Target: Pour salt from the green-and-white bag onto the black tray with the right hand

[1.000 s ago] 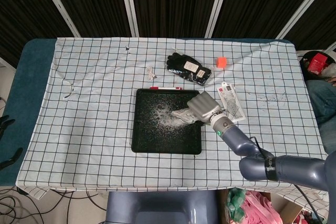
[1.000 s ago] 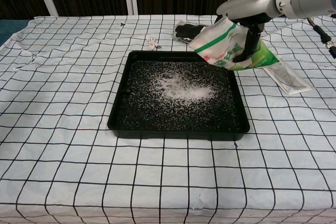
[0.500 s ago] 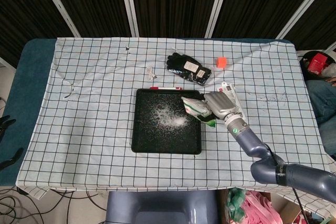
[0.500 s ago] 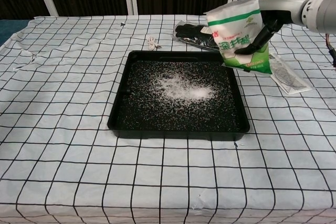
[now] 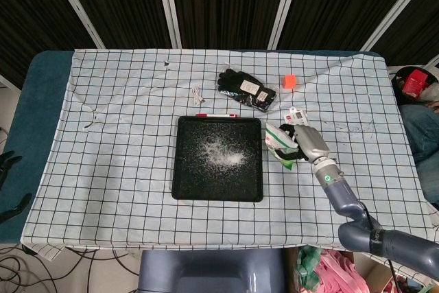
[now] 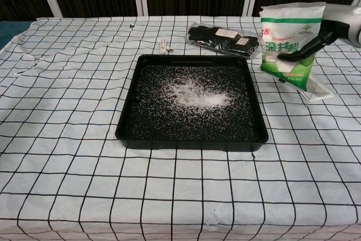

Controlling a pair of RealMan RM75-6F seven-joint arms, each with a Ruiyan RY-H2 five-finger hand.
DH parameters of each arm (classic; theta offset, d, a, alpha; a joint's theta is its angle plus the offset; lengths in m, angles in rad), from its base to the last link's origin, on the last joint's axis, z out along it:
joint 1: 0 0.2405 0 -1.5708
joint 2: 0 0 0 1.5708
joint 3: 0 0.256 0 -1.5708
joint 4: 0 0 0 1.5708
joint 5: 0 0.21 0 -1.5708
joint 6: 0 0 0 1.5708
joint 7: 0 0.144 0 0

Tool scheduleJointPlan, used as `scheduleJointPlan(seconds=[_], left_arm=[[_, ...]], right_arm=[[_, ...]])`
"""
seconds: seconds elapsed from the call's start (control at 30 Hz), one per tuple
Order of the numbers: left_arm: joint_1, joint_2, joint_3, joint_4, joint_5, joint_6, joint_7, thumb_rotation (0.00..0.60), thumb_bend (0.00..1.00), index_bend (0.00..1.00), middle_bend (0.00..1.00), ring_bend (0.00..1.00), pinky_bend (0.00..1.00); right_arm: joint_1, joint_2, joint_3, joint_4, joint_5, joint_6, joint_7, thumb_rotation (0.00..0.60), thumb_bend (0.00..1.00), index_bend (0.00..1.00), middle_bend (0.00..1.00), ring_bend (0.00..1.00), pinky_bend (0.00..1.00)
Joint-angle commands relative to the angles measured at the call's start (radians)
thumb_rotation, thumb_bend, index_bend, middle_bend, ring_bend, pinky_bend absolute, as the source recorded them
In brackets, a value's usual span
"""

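The green-and-white salt bag [image 6: 289, 42] stands upright in the air just right of the black tray [image 6: 127, 122], held by my right hand [image 6: 330, 26]. In the head view the bag [image 5: 278, 141] shows at the tray's right edge [image 5: 261, 162], with the right hand [image 5: 309, 142] gripping it from the right. White salt [image 6: 194, 94] lies scattered over the tray floor, thickest in a patch near the middle [image 5: 219, 152]. My left hand shows at the far left edge of the head view.
A packaged pair of black gloves [image 5: 247, 89] lies behind the tray, an orange cube [image 5: 289, 81] further right. A flat clear packet [image 6: 310, 86] lies under the bag. A small white cord [image 5: 197, 94] and a red-tipped pen [image 5: 216, 114] sit near the tray's back edge.
The right hand turned the bag from tilted over the tray to upright and carried it rightward, off the tray. The salt pile has not grown since.
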Motion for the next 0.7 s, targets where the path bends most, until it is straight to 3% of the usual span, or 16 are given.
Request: scheduleJointPlan(seconds=[0.03,0.7], left_arm=[[0.0,-0.001,0.0,-0.001,0.0,-0.001,0.0,0.6,0.26,0.18,0.13,0.0,0.06],[0.003,0.002,-0.002,-0.002,-0.003,0.004,-0.001,0.6,0.26,0.18,0.13,0.0,0.06]], right_arm=[[-0.03,-0.032,0.001,0.046,-0.027,0.022,0.036,0.6,0.39,0.52,0.38,0.48,0.51],[-0.107,-0.192,-0.03,0.333,-0.197,0.08,0.116,0.6,0.39,0.52,0.38,0.48,0.51]])
